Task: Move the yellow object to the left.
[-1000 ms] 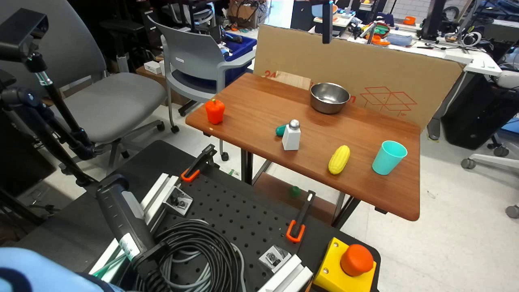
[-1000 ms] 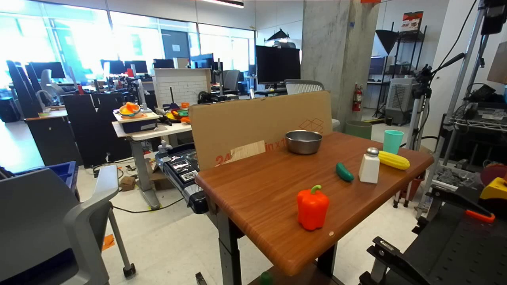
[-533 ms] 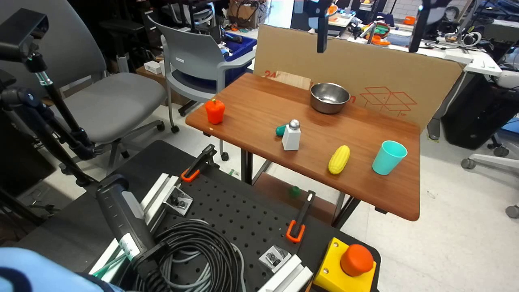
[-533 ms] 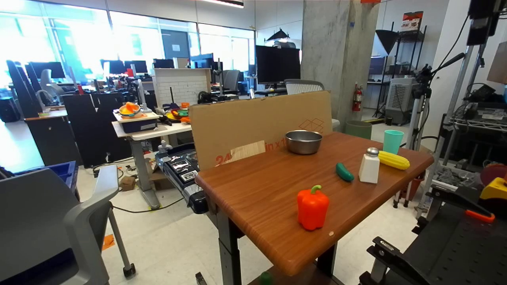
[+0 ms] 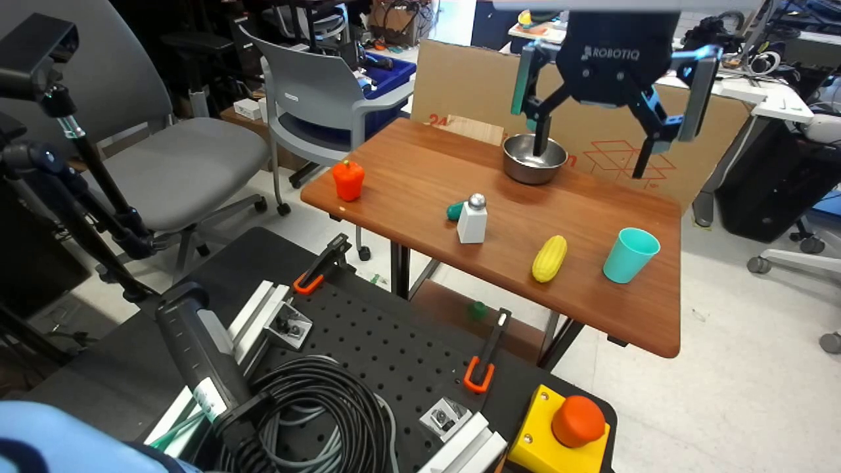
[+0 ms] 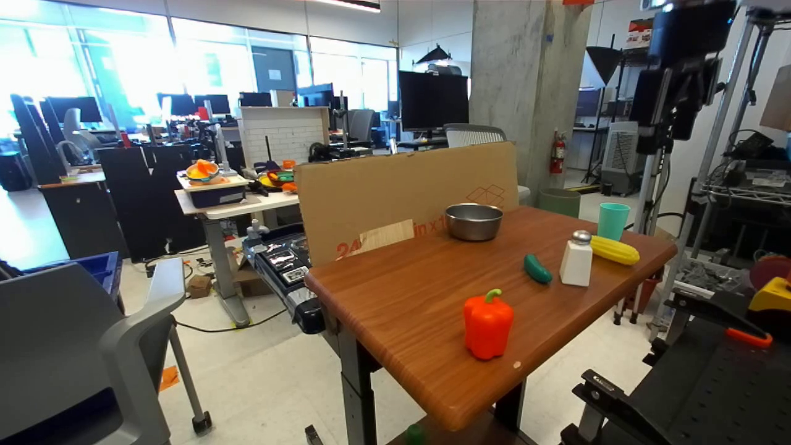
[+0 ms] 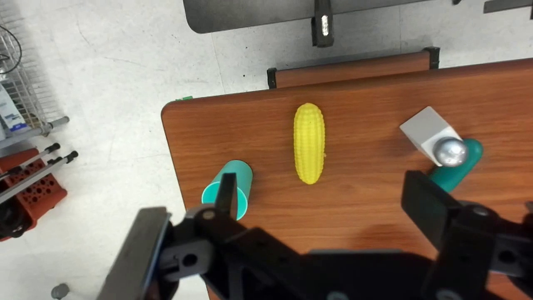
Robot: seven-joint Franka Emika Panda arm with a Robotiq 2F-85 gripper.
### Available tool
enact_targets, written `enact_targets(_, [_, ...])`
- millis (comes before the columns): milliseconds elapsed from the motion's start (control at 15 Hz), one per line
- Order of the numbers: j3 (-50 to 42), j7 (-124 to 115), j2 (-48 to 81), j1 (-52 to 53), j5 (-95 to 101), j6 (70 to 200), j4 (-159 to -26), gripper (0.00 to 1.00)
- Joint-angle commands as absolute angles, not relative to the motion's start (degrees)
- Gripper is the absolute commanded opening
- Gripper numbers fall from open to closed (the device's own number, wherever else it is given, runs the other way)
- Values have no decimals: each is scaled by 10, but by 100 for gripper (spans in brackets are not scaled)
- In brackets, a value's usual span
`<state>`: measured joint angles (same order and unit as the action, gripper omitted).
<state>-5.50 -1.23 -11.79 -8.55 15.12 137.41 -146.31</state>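
Corn [image 7: 309, 143] lies below the spread jaws, well apart.

The gripper [image 5: 589, 163] has a black housing [image 5: 617, 72], lettered ROBOTIQ in pale capitals. Dark links [image 5: 557, 100] join straight, black, block-like fingers [image 5: 541, 138]. Outer plates [image 5: 700, 98] are flat and grey. Links carry round screw heads [image 7: 208, 214] and dark circular holes [image 7: 190, 260]. A pale grey band [image 5: 624, 4] sits above the housing.
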Motion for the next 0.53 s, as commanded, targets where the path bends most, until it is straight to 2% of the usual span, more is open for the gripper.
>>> enact_targets(0, [-67,-36,-12,-97,151,1432,-1426,100])
enact_targets(467, [-87,-55,143,-88,142,1450,-1369,100])
